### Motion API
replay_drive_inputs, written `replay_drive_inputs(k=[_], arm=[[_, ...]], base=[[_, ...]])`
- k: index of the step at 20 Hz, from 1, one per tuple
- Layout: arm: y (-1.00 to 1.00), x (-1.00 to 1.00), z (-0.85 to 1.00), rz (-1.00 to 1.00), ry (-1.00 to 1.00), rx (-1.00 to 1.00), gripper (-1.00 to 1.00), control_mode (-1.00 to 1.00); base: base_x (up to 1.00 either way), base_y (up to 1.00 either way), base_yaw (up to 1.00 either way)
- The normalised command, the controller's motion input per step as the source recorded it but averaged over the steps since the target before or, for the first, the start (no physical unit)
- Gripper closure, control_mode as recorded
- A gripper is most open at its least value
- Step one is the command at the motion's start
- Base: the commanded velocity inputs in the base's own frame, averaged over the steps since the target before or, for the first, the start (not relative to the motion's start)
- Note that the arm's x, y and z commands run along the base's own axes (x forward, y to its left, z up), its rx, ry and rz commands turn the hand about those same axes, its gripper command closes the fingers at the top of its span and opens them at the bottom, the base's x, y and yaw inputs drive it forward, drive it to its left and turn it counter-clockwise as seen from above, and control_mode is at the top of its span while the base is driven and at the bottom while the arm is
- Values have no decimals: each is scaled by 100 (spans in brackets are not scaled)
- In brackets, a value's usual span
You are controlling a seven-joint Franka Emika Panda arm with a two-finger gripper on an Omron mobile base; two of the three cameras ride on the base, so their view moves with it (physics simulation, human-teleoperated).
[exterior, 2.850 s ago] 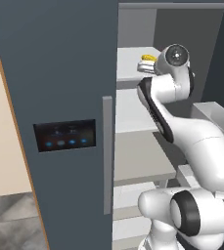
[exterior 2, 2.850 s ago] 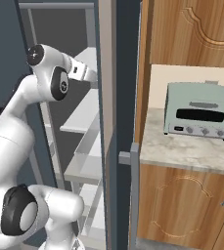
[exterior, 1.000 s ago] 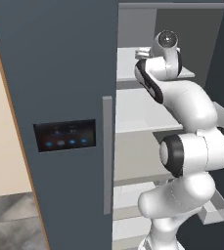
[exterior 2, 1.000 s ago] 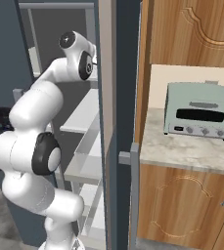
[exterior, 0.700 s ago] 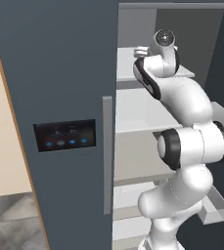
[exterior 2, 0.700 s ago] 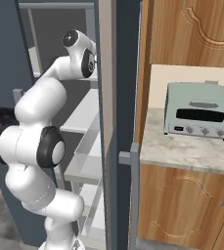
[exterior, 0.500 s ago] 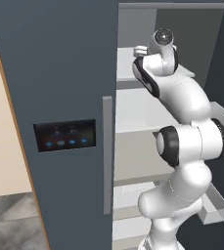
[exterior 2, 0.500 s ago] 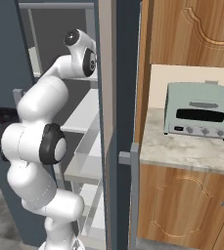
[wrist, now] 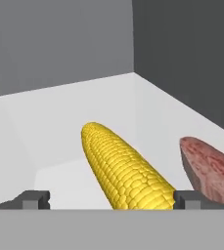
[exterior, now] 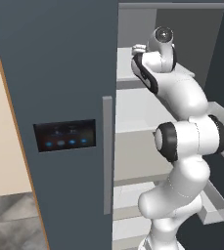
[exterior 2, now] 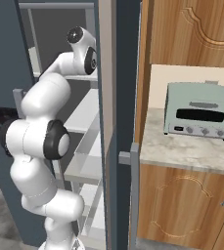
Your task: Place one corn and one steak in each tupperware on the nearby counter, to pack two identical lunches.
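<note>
Corn (wrist: 125, 172) lies on the white floor of a fridge shelf (wrist: 74, 112), lengthwise toward us in the hand view, rounded tip pointing away, near end running down between our two finger tips (wrist: 34, 199). Steak (wrist: 212, 168) sits just beside it on the right side of that view, close to the cob; whether they touch we cannot tell. Grey walls close the shelf in behind and to one side.

Gripper (wrist: 111, 200): tips stand apart, one on each side of the cob, with a clear gap on the left side and the other tip close against the cob's flank. Not clamped on anything as far as we can see.

From the left base view, the arm (exterior: 182, 136) reaches up into the open fridge past the dark door (exterior: 59, 107), wrist at an upper shelf. In the right base view the same arm (exterior 2: 50, 117) is folded into the fridge, and the counter (exterior 2: 191, 146) with the toaster oven (exterior 2: 199, 117) lies beyond the door's edge, to the right. No tupperware in sight in these frames.

Step in hand, as we judge it: picking a cob, early in the task; nothing appears packed.

Next move calls for:
- advancing slightly so the tips bracket the cob's thick middle
- centring, since the cob sits nearer one tip
- closing without nudging the steak
- lifting clear of the shelf before swinging toward the counter
</note>
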Motion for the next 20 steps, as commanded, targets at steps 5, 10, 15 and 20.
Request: replay_drive_inputs(k=[5, 10, 15, 20], arm=[[-5, 11, -4, 6, 0, 0, -100, -100], [-2, 9, -1, 6, 0, -2, -100, -100], [0, 11, 0, 3, 0, -4, -100, -100], [0, 29, 3, 0, 1, -2, -100, -100]], base=[[0, 0, 0], [0, 0, 0], [0, 0, 0], [0, 0, 0]])
